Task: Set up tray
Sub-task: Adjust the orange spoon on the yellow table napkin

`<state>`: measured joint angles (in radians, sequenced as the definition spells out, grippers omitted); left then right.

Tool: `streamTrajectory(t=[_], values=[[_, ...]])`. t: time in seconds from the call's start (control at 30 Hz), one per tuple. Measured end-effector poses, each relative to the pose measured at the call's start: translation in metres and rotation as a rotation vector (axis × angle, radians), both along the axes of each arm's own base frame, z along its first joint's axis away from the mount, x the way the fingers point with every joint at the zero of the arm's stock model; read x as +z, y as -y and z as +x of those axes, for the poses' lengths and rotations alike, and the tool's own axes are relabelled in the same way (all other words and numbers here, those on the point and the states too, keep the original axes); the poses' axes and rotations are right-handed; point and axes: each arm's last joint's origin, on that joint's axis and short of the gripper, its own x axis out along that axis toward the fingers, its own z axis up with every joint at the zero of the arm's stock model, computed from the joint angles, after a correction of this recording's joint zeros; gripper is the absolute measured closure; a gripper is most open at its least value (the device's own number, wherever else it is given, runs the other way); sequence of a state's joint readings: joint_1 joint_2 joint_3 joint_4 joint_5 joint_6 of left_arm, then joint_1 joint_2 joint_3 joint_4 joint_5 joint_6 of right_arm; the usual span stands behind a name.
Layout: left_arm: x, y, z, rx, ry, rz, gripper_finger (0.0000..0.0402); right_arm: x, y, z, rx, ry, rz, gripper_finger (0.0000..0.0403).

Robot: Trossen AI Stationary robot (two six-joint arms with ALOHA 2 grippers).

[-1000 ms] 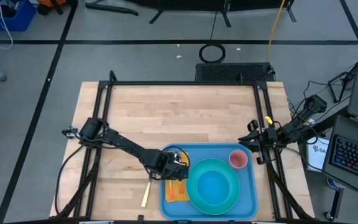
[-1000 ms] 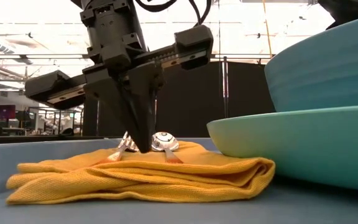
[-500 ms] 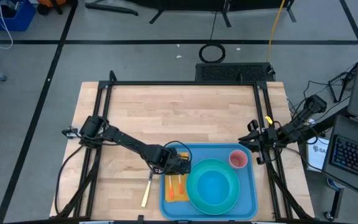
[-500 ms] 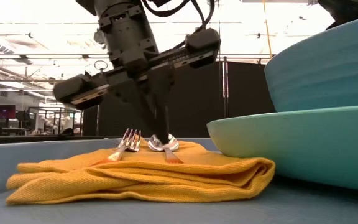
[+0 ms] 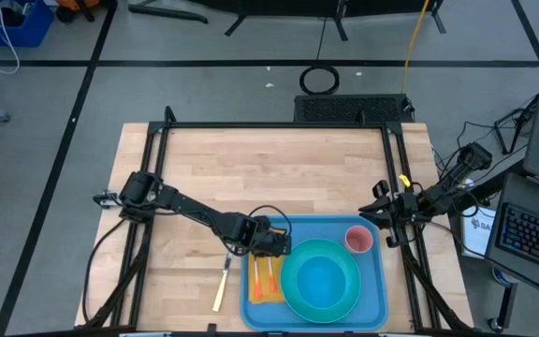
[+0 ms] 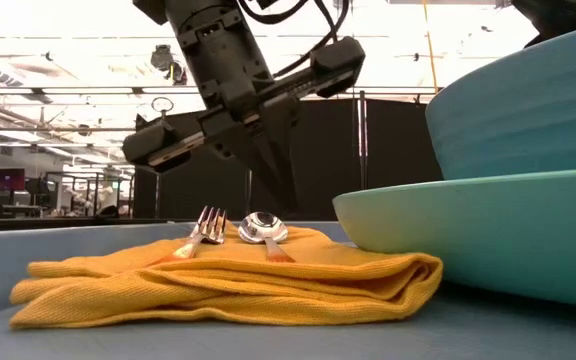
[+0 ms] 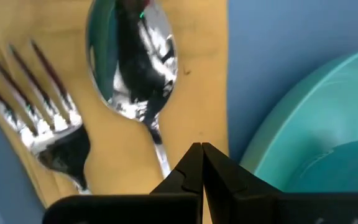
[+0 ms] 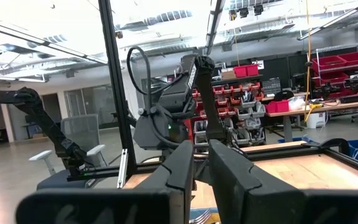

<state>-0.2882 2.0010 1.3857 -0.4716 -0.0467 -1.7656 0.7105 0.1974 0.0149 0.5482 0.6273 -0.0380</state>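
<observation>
The light-blue tray point(image 5: 374, 281) lies at the table's near edge. On it are a turquoise plate point(image 5: 293, 290) with a bowl point(image 5: 323, 278), a pink cup point(image 5: 358, 240) and a folded orange napkin point(image 6: 228, 280). A fork point(image 7: 42, 118) and a spoon point(image 7: 132, 62) lie side by side on the napkin. My left gripper point(image 6: 290, 200) hangs shut and tilted just above the spoon's bowl, touching nothing; it also shows in the high view point(image 5: 271, 240). My right gripper point(image 5: 382, 215) waits at the table's right edge, its fingers a narrow gap apart.
A yellow-handled utensil point(image 5: 221, 285) lies on the bare wood just left of the tray. The plate's rim point(image 7: 291, 149) is close beside the left gripper. The far half of the table point(image 5: 269, 168) is bare wood inside a black frame.
My left gripper has risen off the napkin, where its shut tips stood between fork and spoon, and has moved up, toward the far edge and a little to the right, tipping as it went. It has stayed shut. Fork and spoon lie where they were.
</observation>
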Motion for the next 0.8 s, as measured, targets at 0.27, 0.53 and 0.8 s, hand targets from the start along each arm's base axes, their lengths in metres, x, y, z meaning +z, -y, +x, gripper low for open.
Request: streamTrajectory(t=[0.27,0.53,0.8], values=[[-0.003,0.0,0.001,0.014,-0.005,-0.008,0.0399,0.0,0.0,0.0,0.0,0.0,0.0,0.036],[-0.006,0.003,0.004,0.013,0.018,-0.018,0.0399,0.0,0.0,0.0,0.0,0.0,0.0,0.036],[-0.015,0.004,0.005,-0.002,-0.01,-0.052,0.0398,-0.001,0.0,0.0,0.0,-0.006,-0.005,0.036]])
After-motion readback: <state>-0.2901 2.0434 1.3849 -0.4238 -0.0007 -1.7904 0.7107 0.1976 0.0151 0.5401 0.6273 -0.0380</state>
